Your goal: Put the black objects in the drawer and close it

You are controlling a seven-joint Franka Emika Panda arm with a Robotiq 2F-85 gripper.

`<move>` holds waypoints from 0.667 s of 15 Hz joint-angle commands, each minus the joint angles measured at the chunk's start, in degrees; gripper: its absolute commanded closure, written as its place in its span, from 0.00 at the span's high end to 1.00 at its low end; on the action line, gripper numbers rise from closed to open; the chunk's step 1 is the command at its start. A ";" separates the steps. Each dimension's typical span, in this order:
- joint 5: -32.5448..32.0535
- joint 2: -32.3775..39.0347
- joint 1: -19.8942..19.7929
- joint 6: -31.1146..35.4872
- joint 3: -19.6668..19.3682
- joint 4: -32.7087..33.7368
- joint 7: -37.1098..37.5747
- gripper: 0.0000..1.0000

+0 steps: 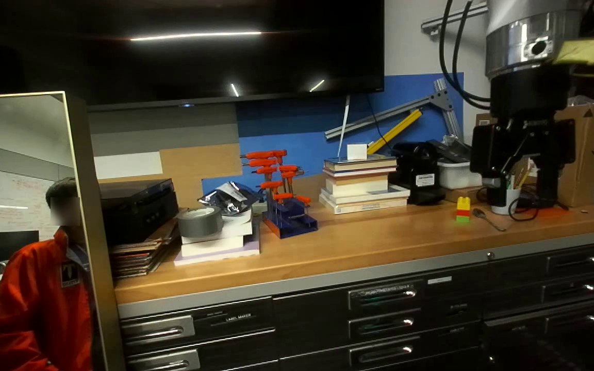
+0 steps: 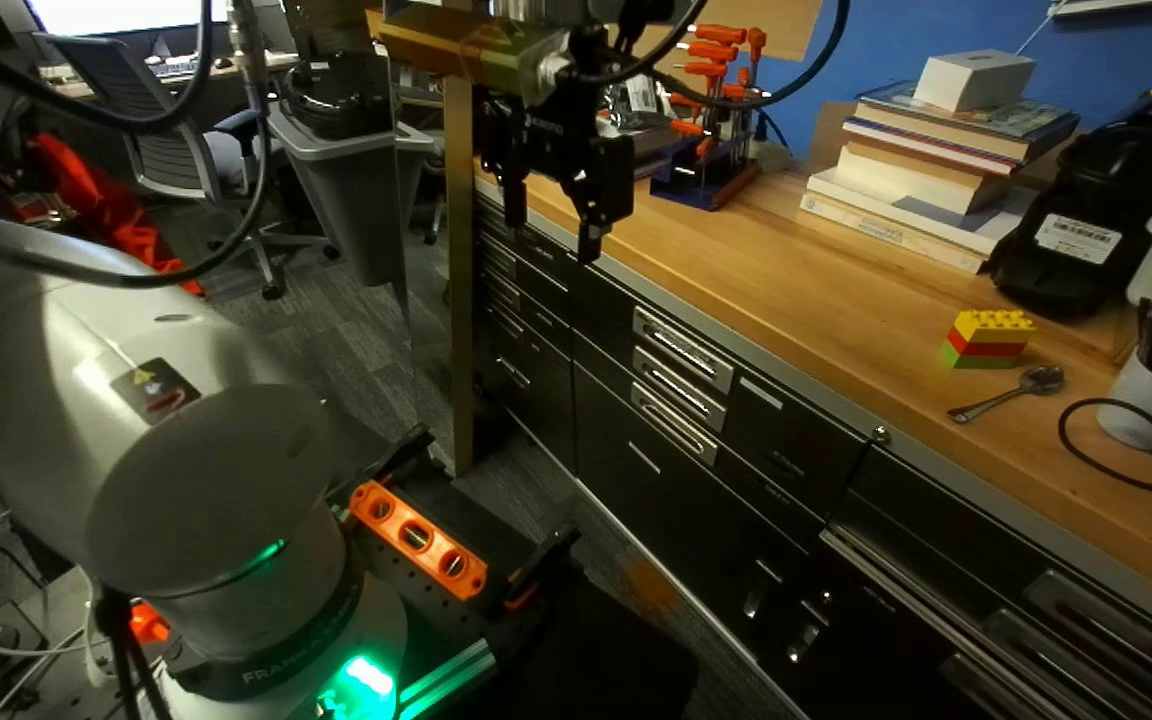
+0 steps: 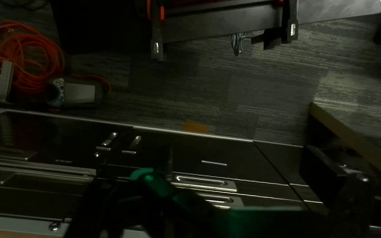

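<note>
My gripper (image 1: 523, 198) is open and empty in both exterior views (image 2: 551, 228). It hangs in front of the black drawer cabinet and the worktop, pointing down. In the wrist view its two fingers (image 3: 243, 168) stand wide apart with cabinet fronts and floor behind them. The drawers (image 1: 384, 297) have metal pull handles, which also show in an exterior view (image 2: 681, 350) and the wrist view (image 3: 203, 183). Those drawers look shut. A lower drawer (image 2: 896, 590) further right shows a pale edge; I cannot tell if it stands slightly out. The small black objects are hidden or out of view.
On the wooden worktop (image 1: 405, 232) stand a red-handled tool rack (image 1: 289, 219), stacked books (image 1: 361, 185), a bulky black device (image 1: 415, 175), a toy block (image 1: 463, 210), a spoon (image 1: 493, 221) and a pen cup (image 2: 1151, 400). A framed mirror (image 1: 78, 206) stands at the cabinet's end.
</note>
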 commanded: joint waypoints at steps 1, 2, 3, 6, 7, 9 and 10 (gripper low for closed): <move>3.20 -5.70 -1.63 -2.68 0.20 -1.15 -5.34 1.00; 3.43 -6.08 -1.84 -2.96 0.30 -1.25 -5.89 1.00; 3.30 -6.36 -2.14 -3.00 0.53 -1.37 -6.16 1.00; 2.84 -4.70 -2.81 -2.55 1.34 -1.03 -5.27 1.00; 2.81 -4.76 -2.97 -2.57 1.30 -1.15 -5.35 1.00; 2.79 -4.76 -3.09 -2.58 1.28 -1.27 -5.46 1.00; 2.79 -4.76 -3.09 -2.58 1.27 -1.30 -5.48 1.00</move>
